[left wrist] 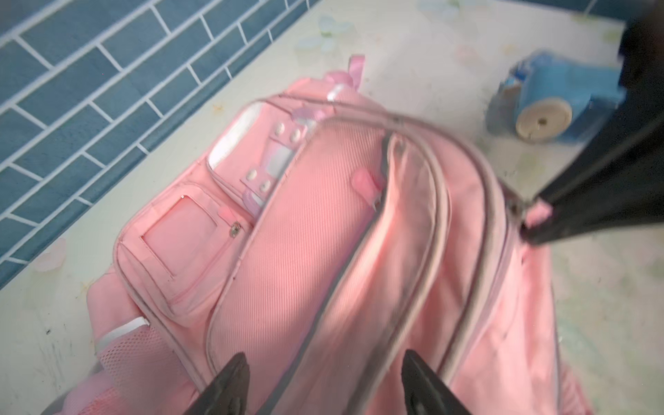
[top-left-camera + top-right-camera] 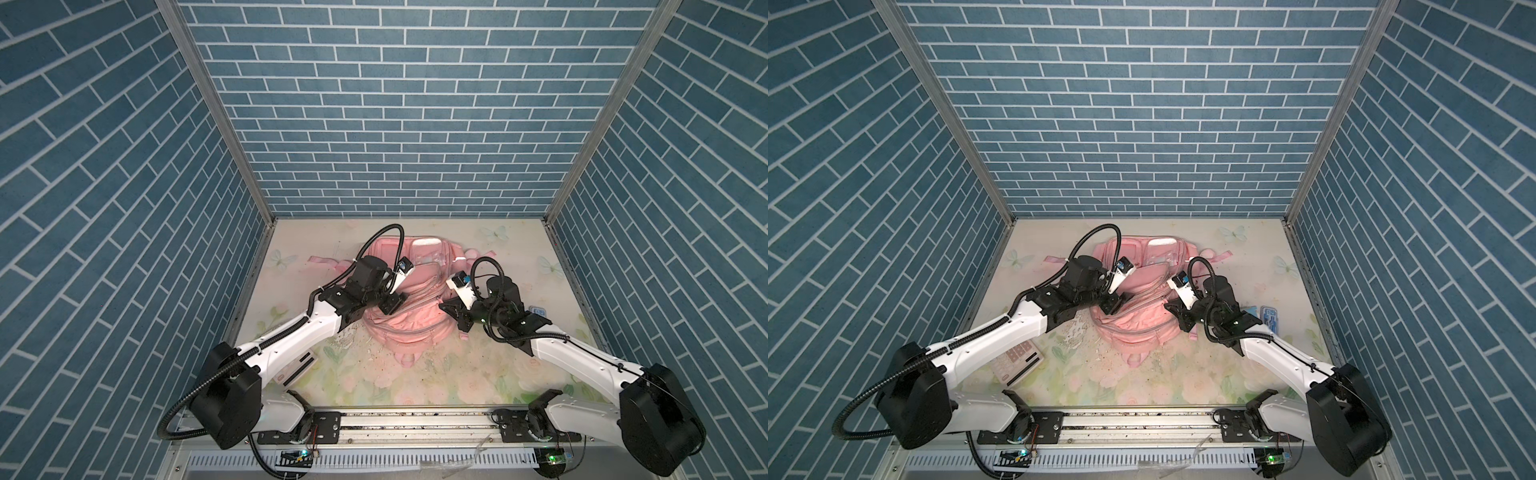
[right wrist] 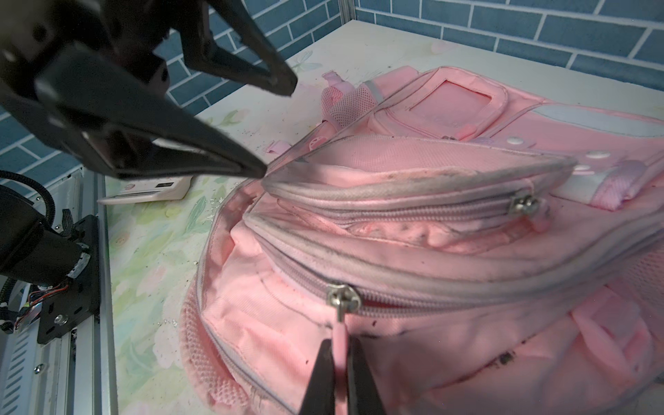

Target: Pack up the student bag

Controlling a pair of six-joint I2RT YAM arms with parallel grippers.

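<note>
At the front edge both arms rise from a metal rail [image 2: 415,419] and lean inward over the flowered table [image 2: 415,386], elbows out to the sides and forearms slanting toward the middle. A calculator [image 2: 1017,359] lies on the table beneath the left forearm. The left gripper [image 2: 394,304] hangs over the near left part of the pink backpack [image 2: 415,328], its jaws spread wide with nothing between them. In the right wrist view one of its fingertips [image 3: 260,171] sits right at the edge of the bag's gaping front flap; contact cannot be told. The right gripper [image 3: 339,377] comes in from the bag's right side with its wrist tipped down, pinched tight on the pink zip pull [image 3: 339,332] hanging from a metal slider [image 3: 343,298]. The backpack lies in the middle of the table, pockets facing up, reaching back almost to the far wall. A blue pencil sharpener [image 1: 560,97] stands on the table near the bag's right side. Behind everything stands the blue brick wall [image 2: 415,124].
</note>
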